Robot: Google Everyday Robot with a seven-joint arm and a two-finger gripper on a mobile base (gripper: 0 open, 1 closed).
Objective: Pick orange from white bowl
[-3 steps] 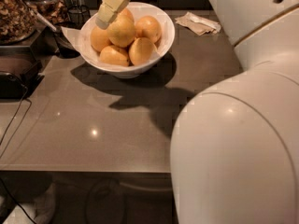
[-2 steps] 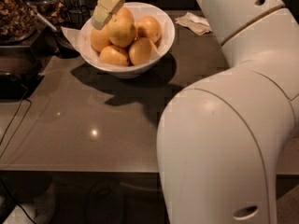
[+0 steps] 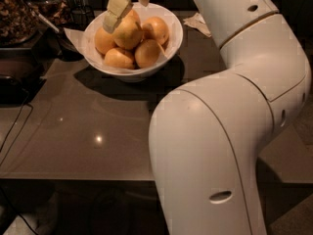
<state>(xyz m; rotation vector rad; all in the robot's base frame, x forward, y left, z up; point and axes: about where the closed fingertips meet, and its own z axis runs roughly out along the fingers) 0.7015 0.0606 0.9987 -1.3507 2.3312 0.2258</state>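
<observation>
The white bowl (image 3: 168, 50) stands at the back of the dark table and holds several oranges. The topmost orange (image 3: 129, 33) sits in the middle of the pile. My gripper (image 3: 128, 5) comes in from the top edge and hangs right over that orange, its pale lower end touching or nearly touching the fruit's upper left side. My white arm (image 3: 230, 131) fills the right half of the view and hides the table there.
A crumpled white napkin (image 3: 198, 22) lies behind the bowl on the right. Dark containers with nuts (image 3: 17, 13) and a utensil stand at the back left. A black cable (image 3: 14, 131) hangs over the table's left edge. The front edge (image 3: 73, 179) is close.
My arm's big elbow segment has swung left into the view and now covers more of the table. The gripper has stayed over the bowl, shifting only slightly down and left.
</observation>
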